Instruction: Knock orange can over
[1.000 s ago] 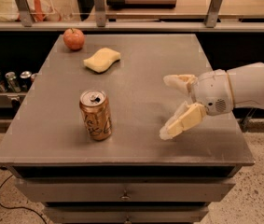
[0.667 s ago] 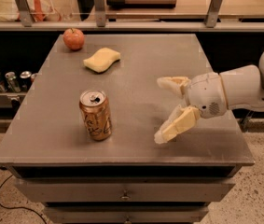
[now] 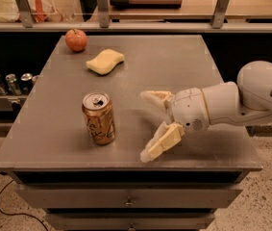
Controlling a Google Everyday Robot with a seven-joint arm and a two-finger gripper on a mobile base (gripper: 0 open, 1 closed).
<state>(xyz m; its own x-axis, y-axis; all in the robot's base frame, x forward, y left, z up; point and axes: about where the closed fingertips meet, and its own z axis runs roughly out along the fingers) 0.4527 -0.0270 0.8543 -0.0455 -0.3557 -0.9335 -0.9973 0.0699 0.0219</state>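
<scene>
The orange can [image 3: 98, 118] stands upright on the grey table [image 3: 140, 66], near the front left, its silver pull-tab top facing up. My gripper [image 3: 146, 125] reaches in from the right on a white arm and hangs just above the tabletop, a short way to the right of the can and apart from it. Its two pale fingers [image 3: 162, 141] are spread wide and hold nothing.
A red apple [image 3: 76, 39] sits at the table's back left and a yellow sponge [image 3: 105, 61] just in front of it. Several small silver cans [image 3: 11, 83] stand on a shelf to the left. A railing and counter run behind the table. Drawers sit below the front edge.
My gripper has moved left across the table toward the orange can, fingers still spread. The can has not moved.
</scene>
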